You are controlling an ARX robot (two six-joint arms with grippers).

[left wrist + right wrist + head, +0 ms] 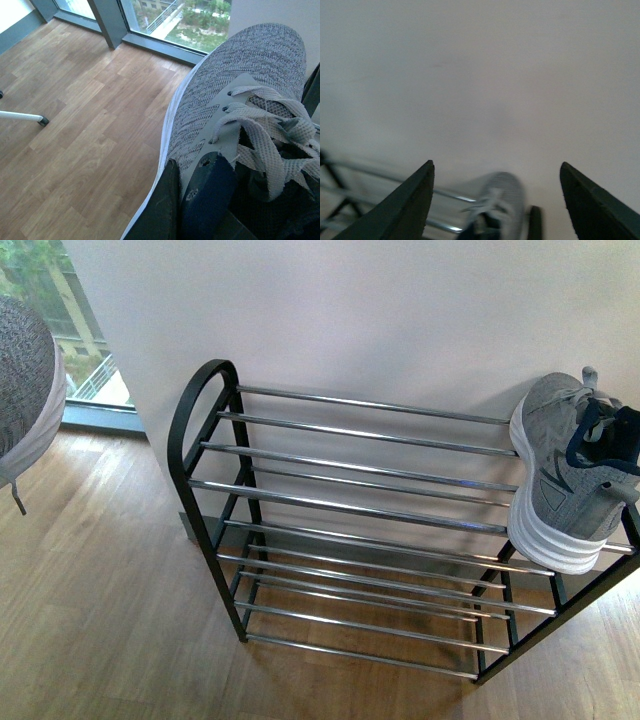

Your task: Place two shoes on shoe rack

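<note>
Front view: a grey knit white-soled sneaker (565, 475) stands upright at the right end of the low black chrome-barred shoe rack (350, 507). Its twin sneaker (25, 390) hangs aloft, well left of the rack's free bars. Left wrist view: the left fingers (159, 210) pinch the twin's collar, toe pointing away. Right wrist view: the right fingers (400, 210) are spread and empty, with the racked sneaker ahead between them.
</note>
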